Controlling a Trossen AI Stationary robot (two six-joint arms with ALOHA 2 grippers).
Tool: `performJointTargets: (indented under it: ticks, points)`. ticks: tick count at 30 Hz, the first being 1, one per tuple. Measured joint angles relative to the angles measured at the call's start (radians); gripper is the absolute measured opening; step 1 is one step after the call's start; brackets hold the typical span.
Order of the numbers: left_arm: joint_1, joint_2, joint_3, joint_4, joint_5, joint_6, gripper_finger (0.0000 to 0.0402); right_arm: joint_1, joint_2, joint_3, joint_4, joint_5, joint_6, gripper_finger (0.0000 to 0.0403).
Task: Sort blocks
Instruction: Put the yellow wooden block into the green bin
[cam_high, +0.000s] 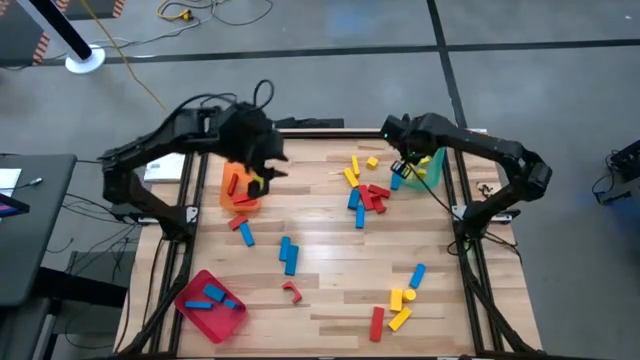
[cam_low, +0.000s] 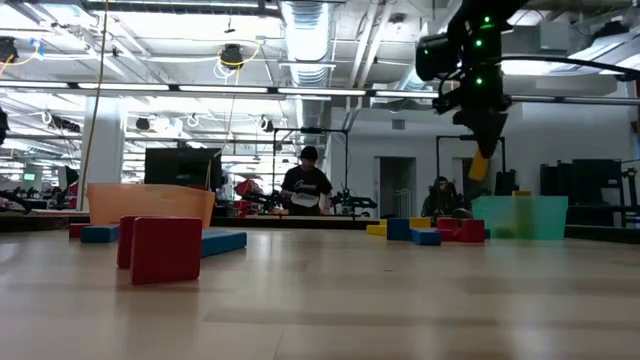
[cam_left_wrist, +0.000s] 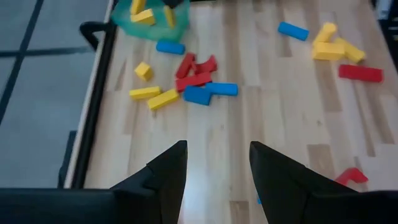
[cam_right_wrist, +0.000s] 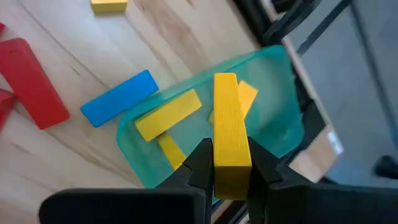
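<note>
Right jaws clamping yellow block (cam_right_wrist: 231, 134) above green tray (cam_right_wrist: 273, 99), blue block (cam_right_wrist: 118, 98) beside

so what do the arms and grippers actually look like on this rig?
Both arms are dark, near-black jointed links. The left arm carries looping black cables near its wrist; the right arm shows small green indicator lights. Each ends in a two-finger gripper with dark, tapered, wedge-shaped fingers: left gripper, right gripper. No other markings are readable.
</note>
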Motion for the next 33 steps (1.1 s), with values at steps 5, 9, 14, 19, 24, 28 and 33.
performJointTargets:
  ticks: [5,9,14,19,24,28,33]
  points:
    - [-0.014,-0.16,-0.292,0.181,0.003,-0.023,0.0169,-0.081,0.0,0.0,0.0,-0.057,-0.008,0.0066]
    - [-0.014,-0.274,-0.509,0.333,0.007,-0.047,0.0169,-0.137,0.0,0.0,-0.005,-0.109,-0.01,0.0066]
    - [-0.014,-0.381,-0.717,0.505,0.057,-0.085,0.0169,-0.187,0.0,0.0,-0.016,-0.151,0.0,0.0066]
    - [-0.017,-0.434,-0.865,0.666,0.149,-0.131,0.0169,-0.206,0.001,0.0,-0.021,-0.199,0.02,0.0066]
    - [-0.059,-0.445,-0.965,0.783,0.179,-0.153,0.0169,-0.209,0.002,-0.011,-0.016,-0.217,0.03,0.0066]
    - [-0.108,-0.445,-1.036,0.881,0.181,-0.153,0.0169,-0.214,0.002,-0.071,-0.006,-0.228,0.032,0.0066]
    - [-0.159,-0.445,-1.093,0.957,0.181,-0.164,0.0169,-0.237,0.002,-0.142,0.018,-0.228,0.039,0.0067]
